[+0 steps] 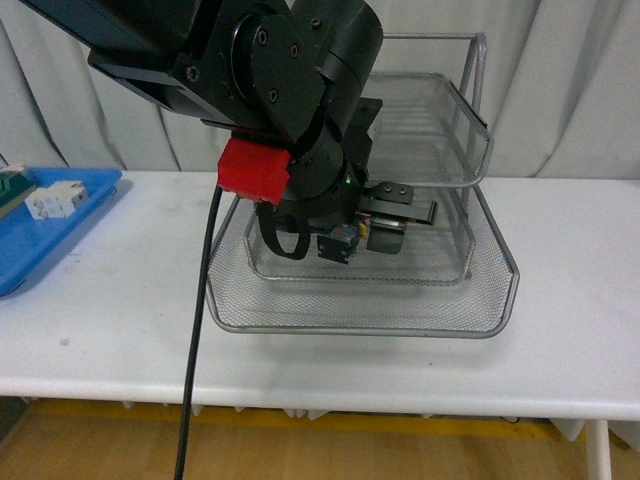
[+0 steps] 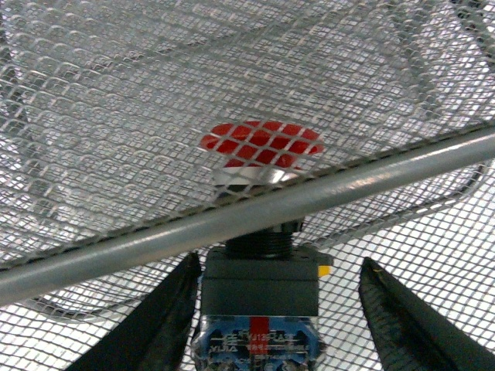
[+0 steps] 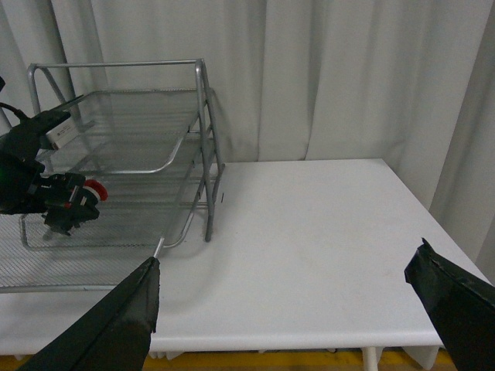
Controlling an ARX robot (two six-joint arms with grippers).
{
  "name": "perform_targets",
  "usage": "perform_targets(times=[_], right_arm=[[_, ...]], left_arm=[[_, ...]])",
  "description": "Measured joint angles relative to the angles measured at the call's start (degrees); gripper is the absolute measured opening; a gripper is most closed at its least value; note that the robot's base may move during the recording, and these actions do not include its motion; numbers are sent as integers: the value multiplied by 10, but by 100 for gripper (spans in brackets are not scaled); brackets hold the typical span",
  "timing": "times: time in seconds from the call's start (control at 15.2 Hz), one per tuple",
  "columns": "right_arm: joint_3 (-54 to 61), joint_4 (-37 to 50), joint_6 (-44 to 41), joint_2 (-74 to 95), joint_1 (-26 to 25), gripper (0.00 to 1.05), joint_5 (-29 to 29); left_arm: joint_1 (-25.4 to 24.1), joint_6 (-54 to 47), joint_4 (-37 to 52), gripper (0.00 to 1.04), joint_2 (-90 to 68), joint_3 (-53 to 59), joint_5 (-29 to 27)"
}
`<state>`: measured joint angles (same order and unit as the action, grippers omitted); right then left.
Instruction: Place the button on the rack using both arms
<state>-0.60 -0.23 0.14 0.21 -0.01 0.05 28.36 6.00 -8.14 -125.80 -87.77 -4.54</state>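
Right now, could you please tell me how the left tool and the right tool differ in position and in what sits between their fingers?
The left tool reaches into the rack, while the right tool is held level in front of the table. The left tool has the button between its fingers; the right tool has nothing. Both look open: a gap shows between the button and one left finger.

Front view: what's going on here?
The black left arm is inside the silver three-tier wire-mesh rack, with the red-capped push-button switch between its jaws. The cap shows behind the rack's mesh. The jaws are opening, not clamping it. The right arm is in front of the white table, apart from the rack, jaws wide open and holding nothing.
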Motion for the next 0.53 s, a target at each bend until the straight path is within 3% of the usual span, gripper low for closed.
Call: perform_targets(times=[0.2, 0.26, 0.53], right_arm=[[0, 0, 0, 0, 0, 98, 0], [0, 0, 0, 0, 0, 98, 0], [0, 0, 0, 0, 0, 98, 0]], left_arm=[[7, 16, 10, 94, 47, 47, 21], [10, 17, 28, 98, 86, 76, 31], [12, 15, 94, 98, 173, 167, 31]])
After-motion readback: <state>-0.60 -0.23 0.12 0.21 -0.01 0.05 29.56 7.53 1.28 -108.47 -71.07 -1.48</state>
